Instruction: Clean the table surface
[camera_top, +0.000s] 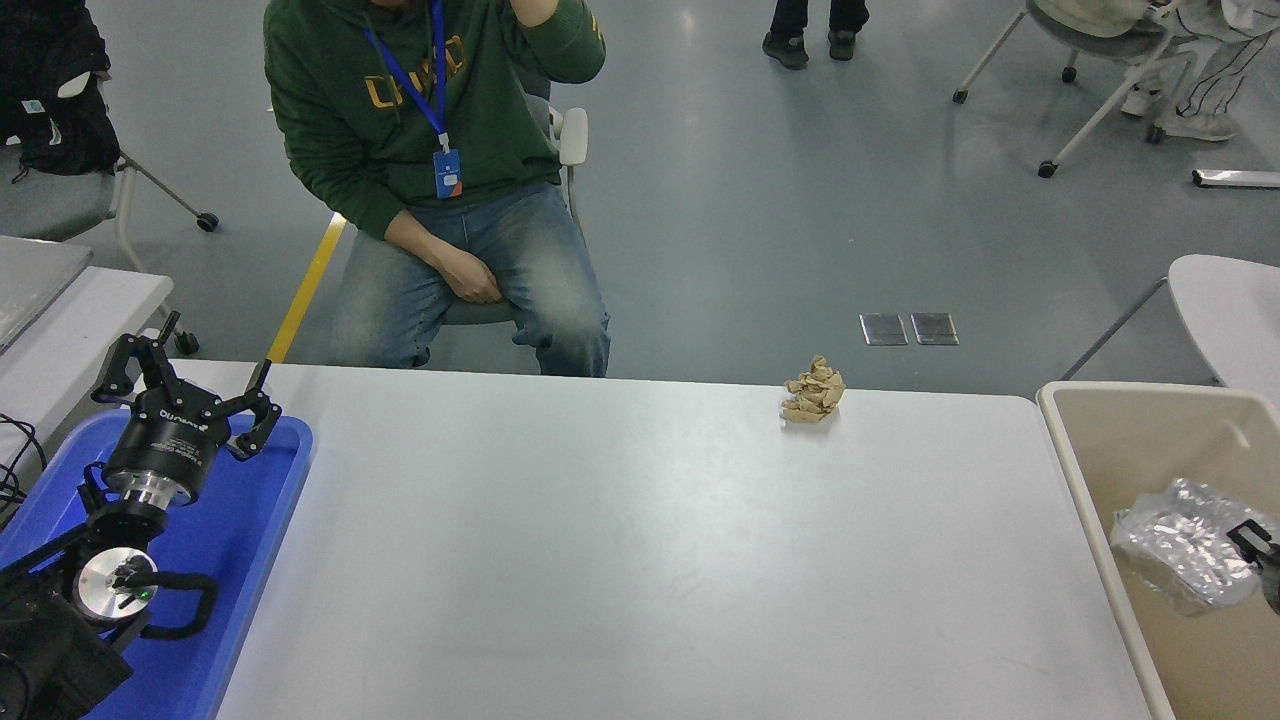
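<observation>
The white table surface (640, 560) fills the middle of the view. A crumpled brown paper ball (813, 391) lies on it near the far edge, right of centre. At the right edge, only the tip of my right gripper (1252, 545) shows, low inside the beige bin (1075, 470). It looks shut on a crumpled silver foil wrapper (1178, 545), which hides most of it. My left gripper (190, 385) is parked open over the blue tray (240, 560) at the lower left.
A seated person in a green hoodie is at the far side, left of centre, hands off the table. A second grey table stands at the left edge, chairs and another white table beyond the far right.
</observation>
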